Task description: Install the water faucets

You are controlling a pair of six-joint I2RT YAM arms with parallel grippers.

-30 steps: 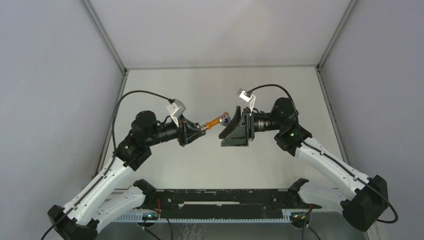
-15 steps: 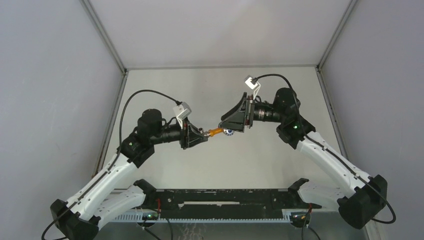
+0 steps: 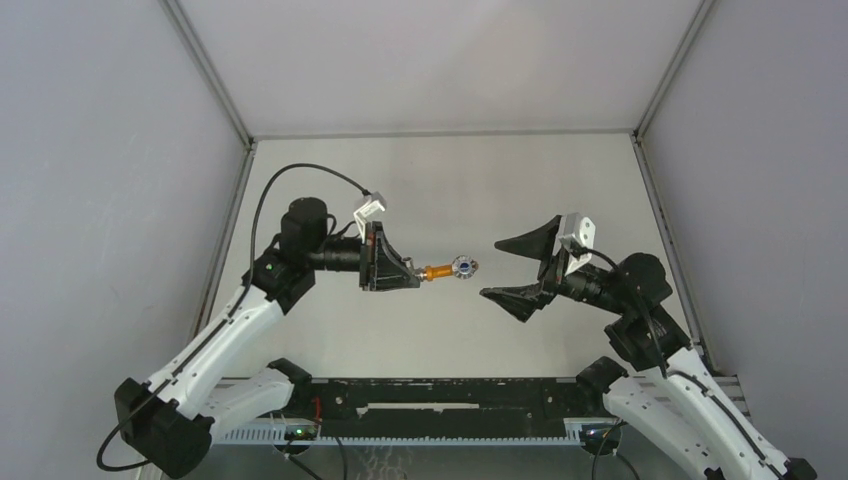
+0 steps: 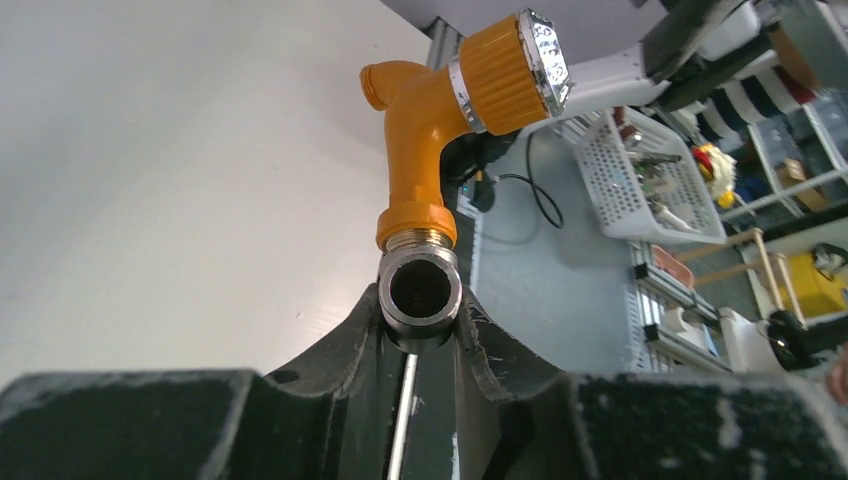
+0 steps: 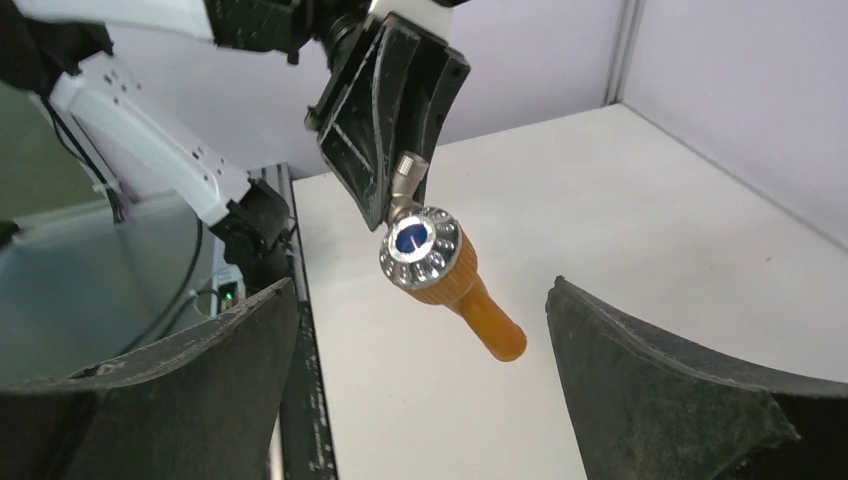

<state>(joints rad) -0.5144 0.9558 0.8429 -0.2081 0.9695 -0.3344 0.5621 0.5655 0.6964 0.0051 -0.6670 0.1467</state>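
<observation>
The left gripper (image 3: 408, 277) alone carries the orange tap body (image 3: 438, 271) now; the right gripper (image 3: 490, 268) has let go.
The left jaws pinch the grey fitting (image 4: 420, 292), which has the tap seated on it, in the air over the middle of the tabletop (image 3: 450, 180). The right gripper has just spread wide and backed toward the right edge, well apart, so I'd judge 1 turn finished. The tap's long axis runs left to right, with its silvery round end (image 3: 463, 265) facing the right gripper.
</observation>
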